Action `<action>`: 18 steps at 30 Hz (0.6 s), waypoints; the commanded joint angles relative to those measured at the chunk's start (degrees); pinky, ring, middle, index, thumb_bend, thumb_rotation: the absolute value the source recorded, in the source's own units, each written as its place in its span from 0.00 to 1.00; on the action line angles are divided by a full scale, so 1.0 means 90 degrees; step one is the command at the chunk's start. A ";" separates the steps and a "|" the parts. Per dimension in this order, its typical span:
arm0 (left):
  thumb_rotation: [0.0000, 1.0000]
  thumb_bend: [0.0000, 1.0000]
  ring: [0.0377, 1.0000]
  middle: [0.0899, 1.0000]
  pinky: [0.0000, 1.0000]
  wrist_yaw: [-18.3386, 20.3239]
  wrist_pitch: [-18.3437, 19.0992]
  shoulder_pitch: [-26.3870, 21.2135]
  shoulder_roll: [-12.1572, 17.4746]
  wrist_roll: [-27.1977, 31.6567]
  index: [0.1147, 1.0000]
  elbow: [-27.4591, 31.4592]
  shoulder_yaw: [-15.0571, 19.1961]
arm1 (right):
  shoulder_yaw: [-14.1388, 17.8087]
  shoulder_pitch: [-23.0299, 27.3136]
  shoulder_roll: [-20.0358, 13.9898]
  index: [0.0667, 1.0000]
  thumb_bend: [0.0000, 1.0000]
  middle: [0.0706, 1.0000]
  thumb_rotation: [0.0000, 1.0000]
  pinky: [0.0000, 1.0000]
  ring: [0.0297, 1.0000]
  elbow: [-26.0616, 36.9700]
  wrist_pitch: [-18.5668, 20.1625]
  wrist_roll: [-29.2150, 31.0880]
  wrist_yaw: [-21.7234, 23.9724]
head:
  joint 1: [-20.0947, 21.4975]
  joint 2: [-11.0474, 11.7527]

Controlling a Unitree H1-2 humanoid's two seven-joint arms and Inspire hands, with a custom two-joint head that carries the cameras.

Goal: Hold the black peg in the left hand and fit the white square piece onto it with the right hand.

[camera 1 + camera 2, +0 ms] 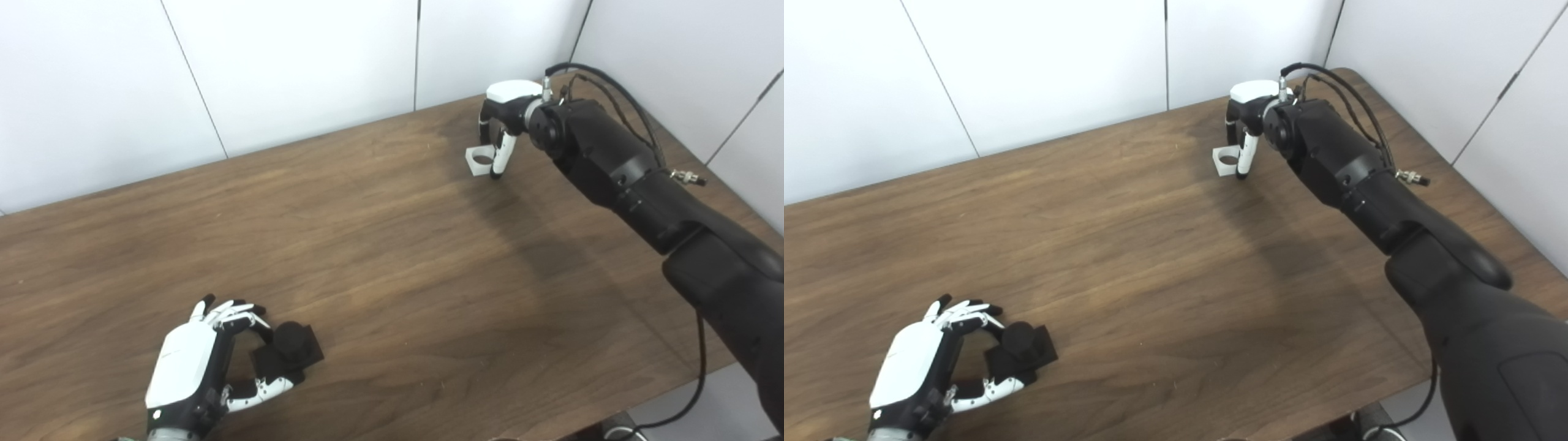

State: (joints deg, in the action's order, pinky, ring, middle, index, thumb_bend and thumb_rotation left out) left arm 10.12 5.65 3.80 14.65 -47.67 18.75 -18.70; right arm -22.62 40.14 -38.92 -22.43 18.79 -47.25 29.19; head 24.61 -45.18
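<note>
The black peg (293, 350), a short round post on a square base, rests on the table near the front left. My left hand (195, 366) curls around it, fingers against the base's far-left side and thumb against its near edge. At the table's far right, the white square piece (479, 160) with a round hole is pinched between the fingers and thumb of my right hand (503, 125). It is tilted, low over the wood, and I cannot tell whether it still touches.
The brown wooden table (392, 257) spans the view, with white wall panels right behind its far edge. A black cable loops over my right forearm (618, 165), and another hangs past the table's front right corner. The two hands are far apart.
</note>
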 commanded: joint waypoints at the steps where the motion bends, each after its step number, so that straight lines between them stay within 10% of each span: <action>1: 0.05 0.52 0.84 0.73 1.00 0.0154 0.0019 0.0086 0.0033 -0.0042 0.42 0.0018 -0.0053 | 0.0125 0.0218 -0.0081 0.45 0.53 0.85 0.14 0.95 0.97 0.0094 -0.0052 0.0031 -0.0175 | 0.0000 -0.0006; 18: 0.05 0.52 0.84 0.73 1.00 0.0157 0.0013 0.0106 0.0039 -0.0010 0.42 0.0058 -0.0042 | 0.0044 0.0019 -0.0104 0.45 0.52 0.82 0.13 0.91 0.93 0.0317 0.0138 -0.0078 0.0003 | 0.0002 -0.0059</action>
State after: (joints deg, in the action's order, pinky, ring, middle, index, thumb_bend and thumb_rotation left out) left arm 10.17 5.72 3.83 14.66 -47.68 18.86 -18.68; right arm -22.19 39.04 -38.86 -20.86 19.92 -47.59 28.76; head 24.61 -45.70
